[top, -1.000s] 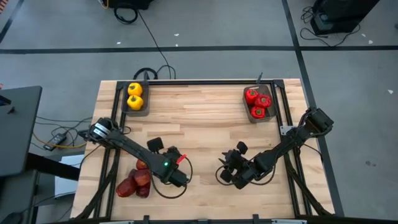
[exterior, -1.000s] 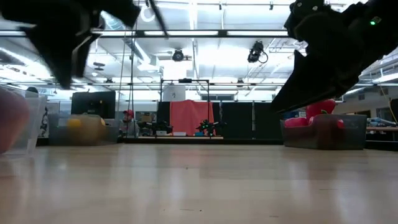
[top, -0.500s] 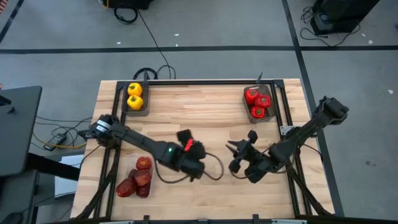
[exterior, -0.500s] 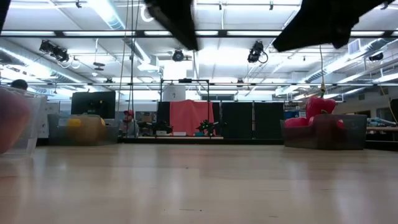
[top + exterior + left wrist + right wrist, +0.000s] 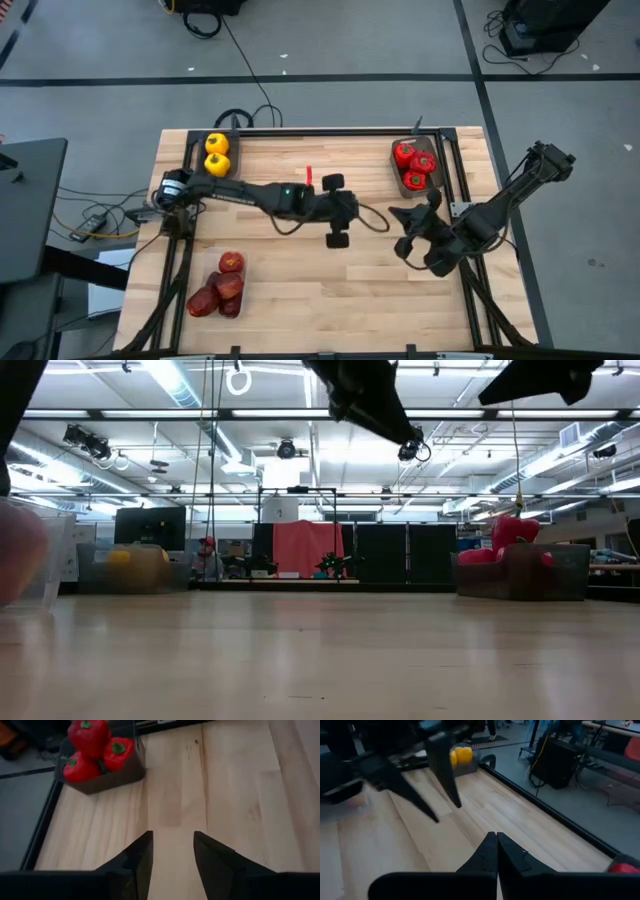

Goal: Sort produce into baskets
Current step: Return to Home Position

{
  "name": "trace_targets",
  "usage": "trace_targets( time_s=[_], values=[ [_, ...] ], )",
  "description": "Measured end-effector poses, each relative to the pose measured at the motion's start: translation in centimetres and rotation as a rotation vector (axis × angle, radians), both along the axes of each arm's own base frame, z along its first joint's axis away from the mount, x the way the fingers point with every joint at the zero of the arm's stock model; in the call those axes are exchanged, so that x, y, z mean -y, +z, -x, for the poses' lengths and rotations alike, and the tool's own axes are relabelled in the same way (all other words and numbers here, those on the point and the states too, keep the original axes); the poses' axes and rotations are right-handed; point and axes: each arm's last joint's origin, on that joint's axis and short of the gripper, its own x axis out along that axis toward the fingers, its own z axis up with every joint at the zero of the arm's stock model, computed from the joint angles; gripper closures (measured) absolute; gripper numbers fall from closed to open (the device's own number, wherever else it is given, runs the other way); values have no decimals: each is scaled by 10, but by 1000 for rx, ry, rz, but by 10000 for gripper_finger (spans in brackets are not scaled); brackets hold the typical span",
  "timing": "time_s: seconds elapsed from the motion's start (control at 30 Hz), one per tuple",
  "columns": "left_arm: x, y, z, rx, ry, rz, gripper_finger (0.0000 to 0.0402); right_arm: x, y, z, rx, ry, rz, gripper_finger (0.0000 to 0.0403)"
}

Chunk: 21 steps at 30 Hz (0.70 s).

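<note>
My left gripper [image 5: 348,212] hangs open over the middle of the table, nothing between its fingers [image 5: 172,834]; it points toward the dark tray of red bell peppers [image 5: 415,166] [image 5: 95,752] at the far right. My right gripper [image 5: 408,232] [image 5: 496,836] is shut and empty, raised over the table's right part. Two yellow peppers [image 5: 216,155] lie in a dark tray at the far left. Several maroon fruits [image 5: 220,288] fill the clear tray near the left front edge.
A black frame rail [image 5: 340,131] runs along the table's far edge, and another along its right side [image 5: 545,812]. Bare wood [image 5: 330,290] lies between the trays. The low view shows both arms only as dark shapes at its top [image 5: 365,400].
My left gripper has swung from over the clear tray near the left front edge up to the middle of the table, and has tipped from pointing down to slanting toward the red peppers. My right gripper has risen and drawn back toward the table's right edge.
</note>
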Motion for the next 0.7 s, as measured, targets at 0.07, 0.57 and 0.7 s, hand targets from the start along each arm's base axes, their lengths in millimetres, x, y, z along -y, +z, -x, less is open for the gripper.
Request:
trace_targets(
  time_s=[0.07, 0.57, 0.7],
  values=[
    [-10, -3, -1, -1, -10, 13, 260, 2, -2, 6, 12, 2, 9, 397],
    [-30, -20, 129, 293, 29, 105, 262, 22, -49, 47, 159, 94, -89, 398],
    [-30, -25, 172, 437, 12, 146, 262, 21, -43, 44, 188, 265, -48, 396]
  ],
)
